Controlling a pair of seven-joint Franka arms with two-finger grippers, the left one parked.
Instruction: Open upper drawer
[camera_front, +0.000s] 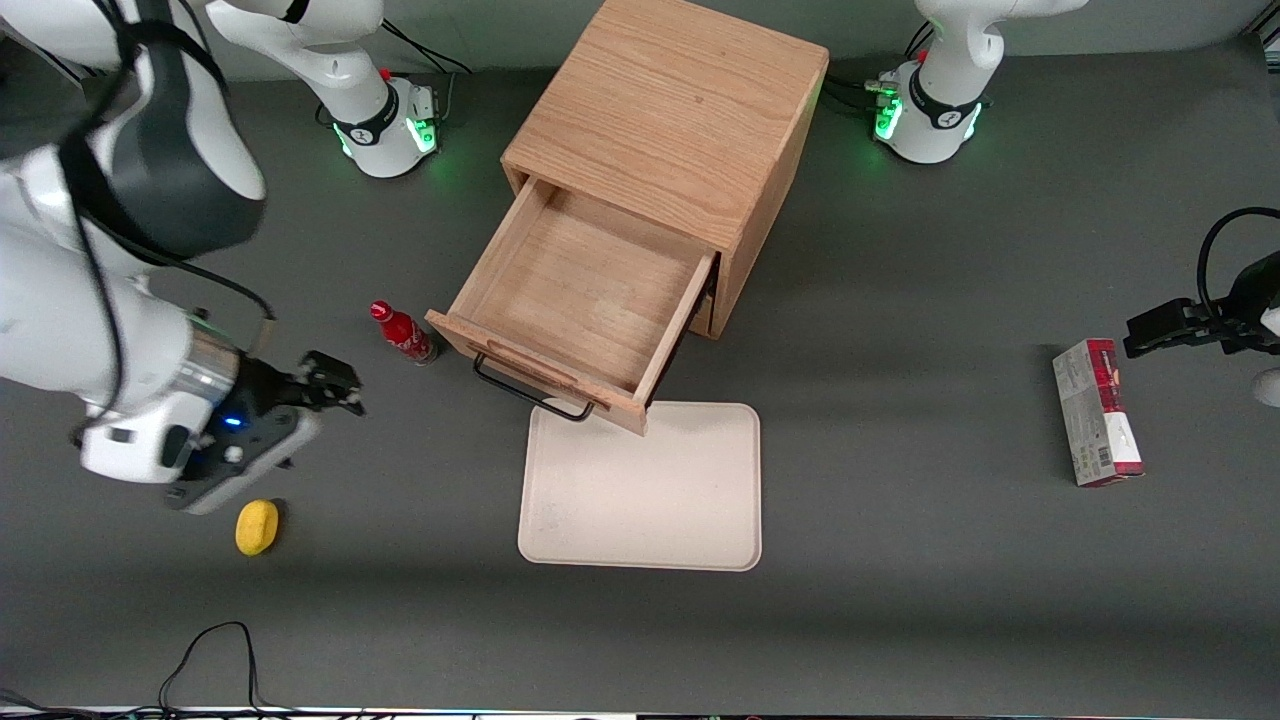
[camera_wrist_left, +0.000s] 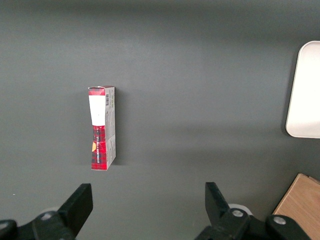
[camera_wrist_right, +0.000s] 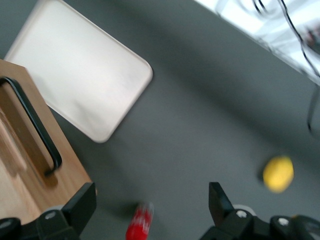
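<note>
Beside the pulled-out upper drawer (camera_front: 585, 300), the hand (camera_front: 335, 385) hangs open.

The front view looks steeply down on the whole tabletop (camera_front: 900, 600) from high up. The right wrist view looks down from closer, past its spread end effector (camera_wrist_right: 152, 210), sharing the tray (camera_front: 640, 490) (camera_wrist_right: 80, 75), lemon (camera_front: 257, 526) (camera_wrist_right: 278, 173) and drawer handle (camera_front: 530, 392) (camera_wrist_right: 32, 125).

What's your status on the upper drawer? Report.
Gripper open, clear of the cabinet, near the red bottle. Upper drawer pulled out, empty, its handle overhanging the tray. Nothing obstructing.
</note>
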